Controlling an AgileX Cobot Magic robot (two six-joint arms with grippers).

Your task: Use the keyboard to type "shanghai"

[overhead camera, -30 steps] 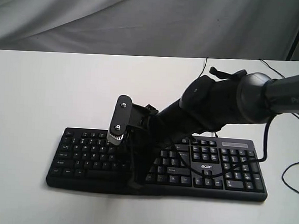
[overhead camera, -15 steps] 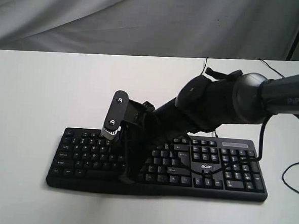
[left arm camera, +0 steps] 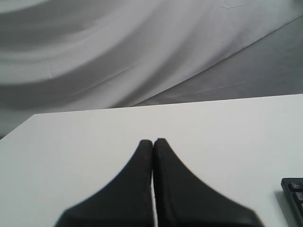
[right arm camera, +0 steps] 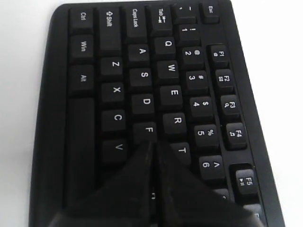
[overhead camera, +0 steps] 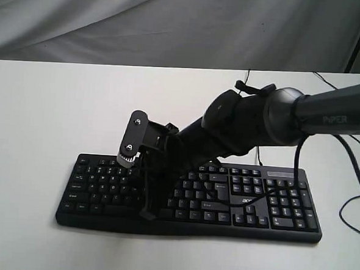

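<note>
The black keyboard point(overhead camera: 274, 202) lies flat near the front of the white table point(overhead camera: 41, 108). My right arm reaches across it from the right, and the right gripper point(overhead camera: 146, 215) points down at the left half of the keys, fingers shut with nothing between them. In the right wrist view the keyboard point(right arm camera: 142, 75) fills the frame and the right gripper point(right arm camera: 152, 143) has its tips at the F key's edge, covering the keys behind. Out at the side, the left gripper point(left arm camera: 153, 140) is shut and empty over bare table, with a corner of the keyboard point(left arm camera: 294, 191) beside it.
A thin black cable point(overhead camera: 248, 78) runs from the keyboard toward the table's back edge. More black cables point(overhead camera: 354, 204) loop at the right side. A grey cloth backdrop point(overhead camera: 174, 24) hangs behind the table.
My right gripper has slid leftward along the keyboard, staying shut and pointed down at the keys. The keyboard has not shifted.
</note>
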